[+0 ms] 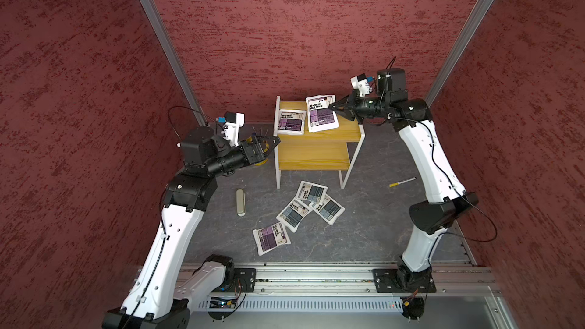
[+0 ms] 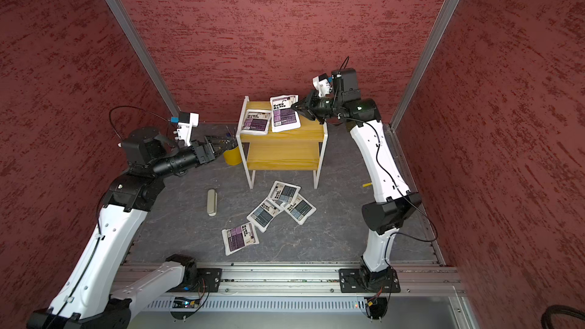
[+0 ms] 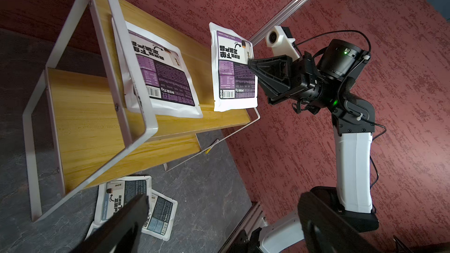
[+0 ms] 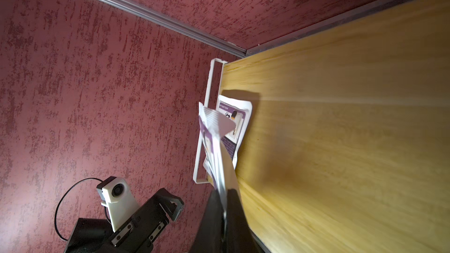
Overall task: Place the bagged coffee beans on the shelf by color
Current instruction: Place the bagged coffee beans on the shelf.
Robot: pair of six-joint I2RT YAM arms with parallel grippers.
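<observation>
Item 1, bagged coffee beans, 6 pouches counted. The held purple pouch (image 1: 321, 113) is over the middle of the top board of the shelf (image 1: 313, 155), tilted up off the board. The right gripper (image 1: 331, 107) pinches its upper right corner. In the left wrist view the same pouch (image 3: 235, 69) stands steeply with its lower edge at the board. Whether that edge rests on the wood cannot be told for certain.

The second purple pouch (image 1: 290, 122) lies flat on the left part of the top board, just beside the held one. The lower board is bare.

In front of the shelf, on the dark table (image 1: 364, 223), 3 pouches lie in an overlapping fan. The rear blue-grey pouch (image 1: 311, 193) covers an edge of the middle blue-grey pouch (image 1: 292, 215) and of the outer blue-grey pouch (image 1: 329, 208). The third purple pouch (image 1: 271, 238) lies alone, nearer the arm bases, close to the fan but apart from it.

Item 2, grippers. The right gripper's fingers are pressed together on the pouch corner, and the right wrist view shows the white film clamped between them (image 4: 225, 205). The left gripper (image 2: 223, 145) hangs above the yellow pen bucket (image 2: 232, 155) at the shelf's left side. Its jaws are spread wide and hold nothing.

Item 3, other objects. A grey case (image 1: 241, 202) lies left of the fan. A pen (image 1: 402, 182) with a yellow end lies right of the shelf.
</observation>
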